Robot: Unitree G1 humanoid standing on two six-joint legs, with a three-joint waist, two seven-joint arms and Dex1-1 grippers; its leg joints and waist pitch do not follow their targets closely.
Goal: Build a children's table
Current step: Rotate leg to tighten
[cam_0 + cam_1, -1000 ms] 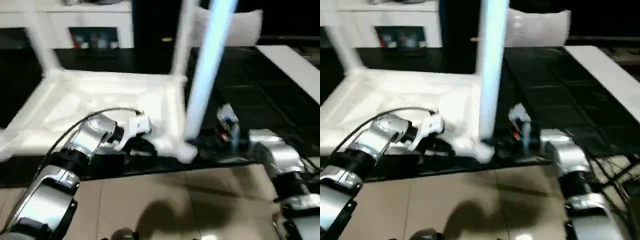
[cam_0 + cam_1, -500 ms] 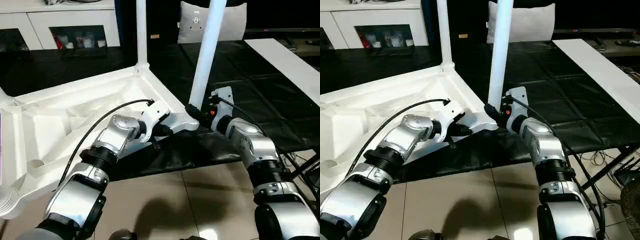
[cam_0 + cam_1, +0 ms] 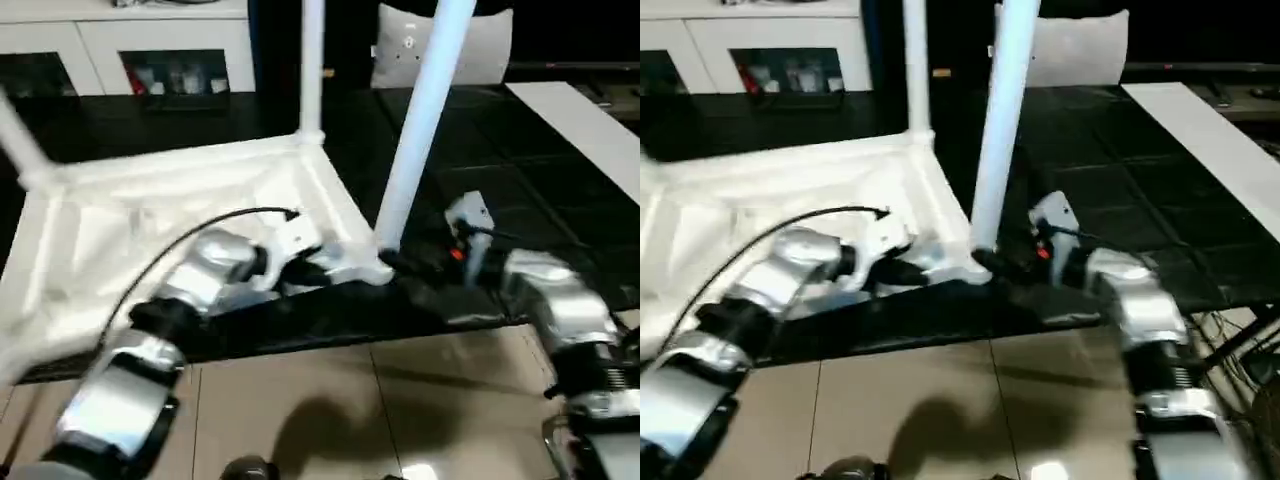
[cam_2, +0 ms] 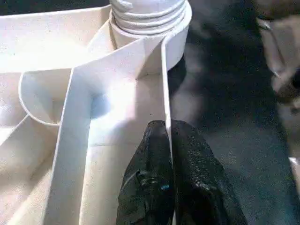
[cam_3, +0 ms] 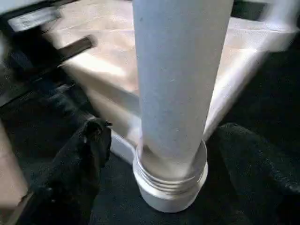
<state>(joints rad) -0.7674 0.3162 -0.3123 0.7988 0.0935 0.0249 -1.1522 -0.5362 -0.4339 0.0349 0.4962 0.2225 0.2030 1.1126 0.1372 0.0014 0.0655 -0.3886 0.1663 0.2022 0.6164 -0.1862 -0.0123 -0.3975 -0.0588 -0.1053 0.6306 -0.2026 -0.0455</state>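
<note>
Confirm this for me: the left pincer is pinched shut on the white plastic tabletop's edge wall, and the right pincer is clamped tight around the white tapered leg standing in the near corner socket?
Not quite. The left pincer is indeed shut on the white plastic tabletop's edge wall, but the right pincer is not clamped: in the right wrist view its black fingers stand apart on either side of the white tapered leg, clear of it.

White table (image 3: pixel 190 200) upturned, legs (image 3: pixel 425 110) upright

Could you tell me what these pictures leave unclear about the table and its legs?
- Near leg: upper end cut off by the eye view's edge.
- Far leg: likewise.
- Socket: how deep the thread sits is hidden inside it.
- Table top: left part blurred, behind the left arm.
</note>
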